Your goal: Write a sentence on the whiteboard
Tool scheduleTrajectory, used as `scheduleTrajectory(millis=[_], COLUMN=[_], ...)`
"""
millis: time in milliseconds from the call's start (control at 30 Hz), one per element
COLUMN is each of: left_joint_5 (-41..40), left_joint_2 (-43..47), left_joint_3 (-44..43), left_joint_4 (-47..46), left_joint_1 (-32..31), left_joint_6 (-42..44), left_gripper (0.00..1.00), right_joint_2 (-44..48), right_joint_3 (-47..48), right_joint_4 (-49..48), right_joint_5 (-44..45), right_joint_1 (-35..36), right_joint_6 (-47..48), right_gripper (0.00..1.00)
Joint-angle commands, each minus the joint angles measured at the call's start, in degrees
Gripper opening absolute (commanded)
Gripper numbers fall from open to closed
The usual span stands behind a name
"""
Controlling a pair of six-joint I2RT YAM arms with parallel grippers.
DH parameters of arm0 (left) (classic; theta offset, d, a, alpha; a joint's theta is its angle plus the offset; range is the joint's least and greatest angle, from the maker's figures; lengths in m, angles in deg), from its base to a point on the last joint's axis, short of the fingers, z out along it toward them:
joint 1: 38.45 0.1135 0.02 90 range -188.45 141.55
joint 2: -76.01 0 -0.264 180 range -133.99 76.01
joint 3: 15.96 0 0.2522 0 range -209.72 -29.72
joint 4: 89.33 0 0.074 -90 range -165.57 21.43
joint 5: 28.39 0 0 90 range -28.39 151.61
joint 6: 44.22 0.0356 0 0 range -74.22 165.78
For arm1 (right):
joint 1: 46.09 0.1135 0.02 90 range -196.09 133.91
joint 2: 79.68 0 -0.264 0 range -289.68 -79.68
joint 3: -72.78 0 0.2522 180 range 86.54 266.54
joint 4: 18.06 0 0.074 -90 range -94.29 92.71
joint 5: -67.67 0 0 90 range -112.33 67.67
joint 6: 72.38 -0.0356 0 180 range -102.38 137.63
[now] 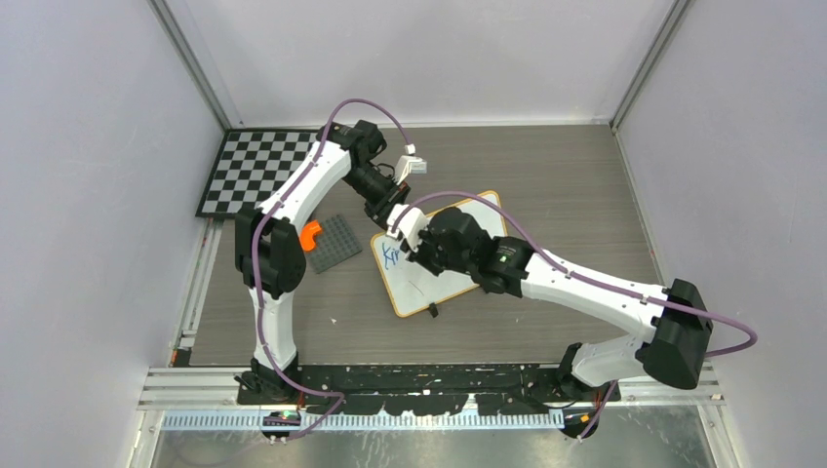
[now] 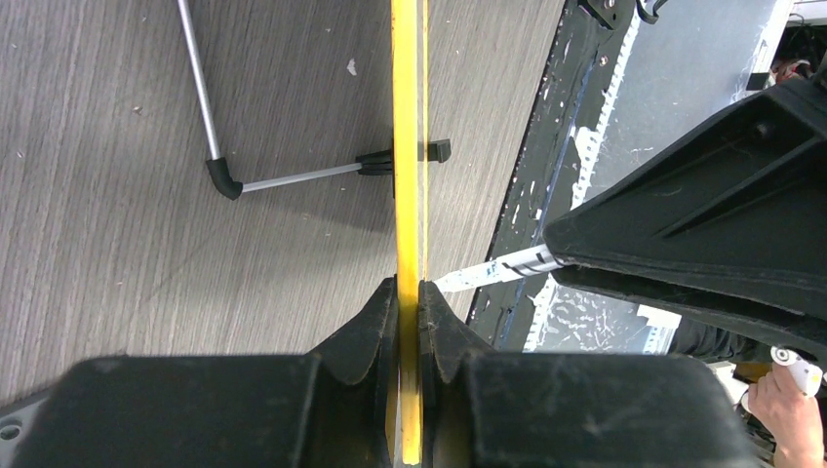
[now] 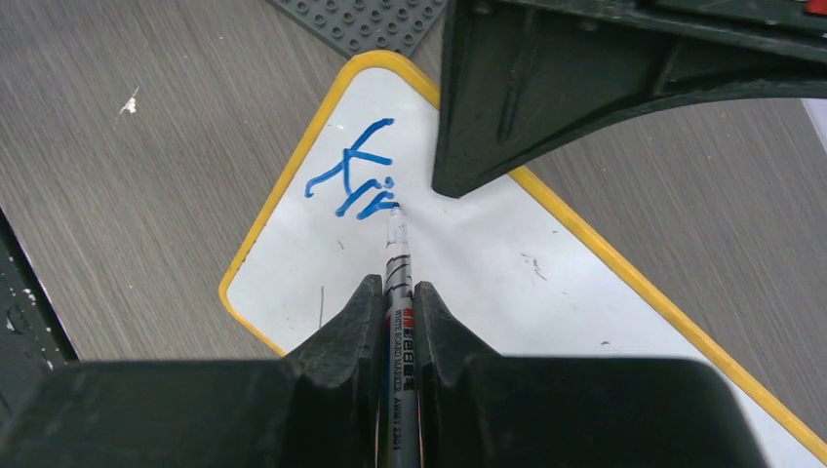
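Two letters and part of a third down so far, roughly "Kir" in blue. The sentence starts at the left end of the whiteboard, which sits mid-table, right of the grey studded plate.

Right gripper: jaws clamped on the marker. The marker's long axis runs straight out from the fingers, tip down and touching the board at the end of the last stroke.

Left gripper: pinched tight on the board's yellow frame at the far long edge, steadying it. The board doesn't lie flat: the held edge is up off the table.

Geometry for the next stroke:
- The board's long axis runs from near-left to far-right in the top view, skewed to the table edge.
- The writing line follows that axis, so the blank white lies to the right of the tip (lower right in the right wrist view).
- My call: the right arm carries the tip that way along the long axis. The left arm only holds.

Watch item: the left gripper's finger hangs just beside the tip, on the far side of the line. I'd keep strokes low on the board and lift cleanly between letters, or the marker barrel may clip it.
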Motion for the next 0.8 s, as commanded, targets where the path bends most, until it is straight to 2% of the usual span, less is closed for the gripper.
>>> scheduleTrajectory(millis=[0,533,767], left_joint_5=[-2.3,-2.3,-2.2], left_joint_2=[-2.4,-2.5,-2.6], left_joint_3=[1.9,2.0,1.9], left_joint_4=[0.9,0.9,0.9], left_joint_1=[-3.5,-3.5,-3.5], left_joint_6=[1.8,1.6,1.6], left_gripper=[0.0,0.0,0.0], right_joint_2=[2.8,2.8,4.5], right_joint_3=[1.0,-2.9,-1.6], right_joint_4=[-3.2,0.5,2.0], right_joint_5=[3.1,-1.6,-2.7], right_joint_1=[-1.6,-1.5,-1.3], right_joint_6=[0.1,-0.3,0.0], right_gripper=[0.0,0.0,0.0])
